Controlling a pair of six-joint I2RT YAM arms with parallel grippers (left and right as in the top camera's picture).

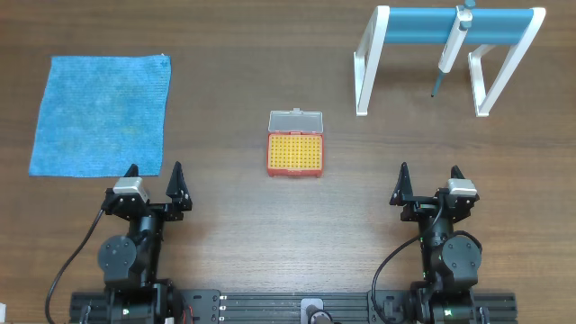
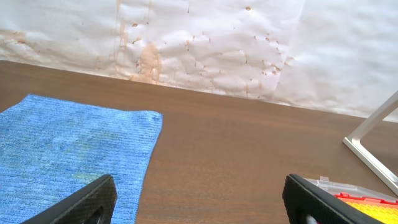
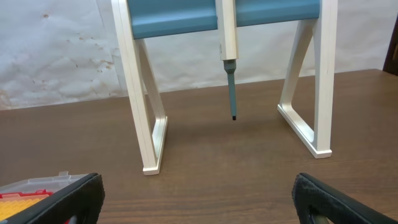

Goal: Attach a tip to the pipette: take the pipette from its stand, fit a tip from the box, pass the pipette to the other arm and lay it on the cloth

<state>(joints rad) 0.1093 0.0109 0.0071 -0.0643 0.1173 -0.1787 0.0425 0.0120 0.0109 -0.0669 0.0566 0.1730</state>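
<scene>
- Closest to my wrist cams are the fingers: the left gripper (image 2: 200, 190) is spread wide with nothing between them, just table (image 2: 249, 155) beyond
- The right gripper (image 3: 198, 190) is the same, wide open and holding nothing
- On the top cam I've got the left gripper (image 1: 154, 173) low at the left and the right gripper (image 1: 430, 173) low at the right, well apart
- The pipette (image 1: 447, 58) hangs on the stand (image 1: 414, 27) at the far right of the table, across from the right gripper
- On the right wrist cam the pipette (image 3: 227, 37) points straight down between the stand's legs, its lower end clear of the table
- The box (image 1: 295, 155) sits mid-table, between the two grippers and a bit farther out, with its lid folded back on the far side and rows of yellow tips showing
- A corner of the box (image 2: 360, 199) shows just beside one left finger, and its edge (image 3: 31, 190) just beside one right finger
- The blue cloth (image 1: 101, 117) lies flat at the far left, its near edge close to the left gripper, with nothing on it
</scene>
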